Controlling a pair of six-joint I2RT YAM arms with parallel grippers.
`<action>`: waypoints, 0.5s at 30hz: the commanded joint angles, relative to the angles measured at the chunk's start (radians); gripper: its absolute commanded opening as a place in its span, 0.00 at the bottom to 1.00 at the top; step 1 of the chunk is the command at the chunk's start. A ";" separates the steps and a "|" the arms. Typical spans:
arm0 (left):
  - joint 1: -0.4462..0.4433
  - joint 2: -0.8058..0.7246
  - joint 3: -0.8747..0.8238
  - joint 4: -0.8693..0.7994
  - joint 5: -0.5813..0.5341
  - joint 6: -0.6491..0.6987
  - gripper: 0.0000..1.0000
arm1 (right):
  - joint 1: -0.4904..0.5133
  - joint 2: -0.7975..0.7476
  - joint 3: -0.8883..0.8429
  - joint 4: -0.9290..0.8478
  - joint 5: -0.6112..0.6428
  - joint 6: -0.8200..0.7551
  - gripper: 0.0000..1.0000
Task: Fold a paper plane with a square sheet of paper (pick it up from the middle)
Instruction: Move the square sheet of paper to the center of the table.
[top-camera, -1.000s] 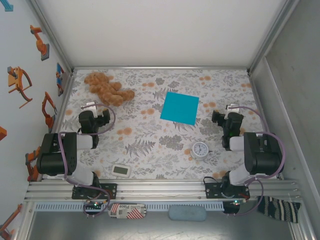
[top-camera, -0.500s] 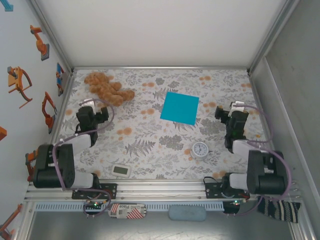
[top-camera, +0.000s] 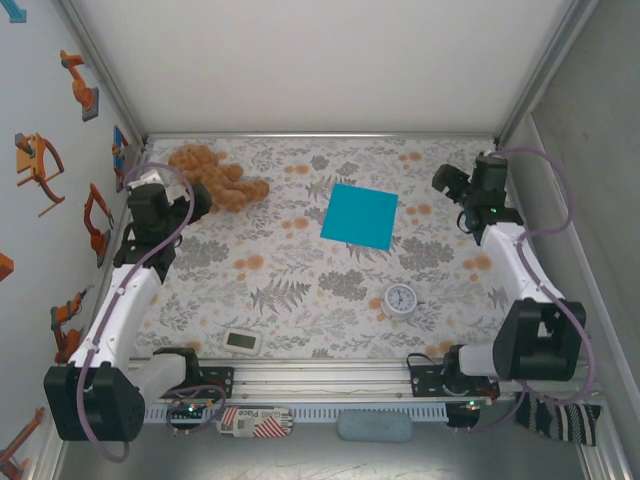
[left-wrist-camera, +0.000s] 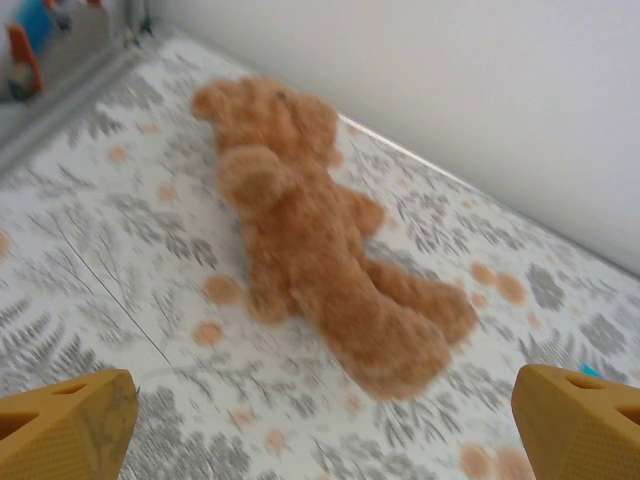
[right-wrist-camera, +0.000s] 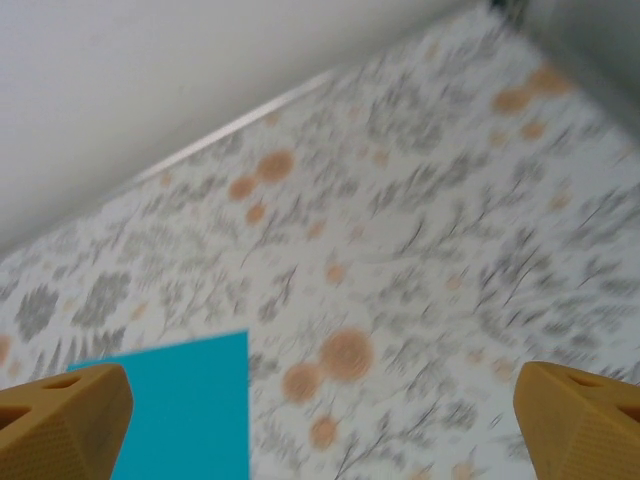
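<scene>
Square sheet of paper (top-camera: 360, 216) lies flat on the bench (top-camera: 300, 300) beyond the clock (top-camera: 401, 298), my left end effector (left-wrist-camera: 322, 420) and right end effector (right-wrist-camera: 322, 415) both wide and empty; pinching off-centre could skid or crumple it.

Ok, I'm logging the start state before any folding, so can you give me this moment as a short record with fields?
paper: square sheet of paper flat, unfolded, nothing touching it
left: left claw open, empty, facing the teddy bear
right: right claw open, empty, to the right of the paper, one paper corner in its wrist view
other items: clock nearer the arms than the paper; white gadget by the near edge
progress: no fold made yet
</scene>
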 joint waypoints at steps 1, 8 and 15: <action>0.003 -0.003 0.020 -0.114 0.173 -0.071 0.96 | 0.045 0.091 0.054 -0.115 -0.216 0.105 0.93; -0.014 0.065 0.023 -0.124 0.282 -0.084 0.96 | 0.202 0.318 0.187 -0.167 -0.252 0.139 0.88; -0.032 0.120 0.035 -0.120 0.324 -0.106 0.96 | 0.298 0.556 0.416 -0.251 -0.218 0.129 0.83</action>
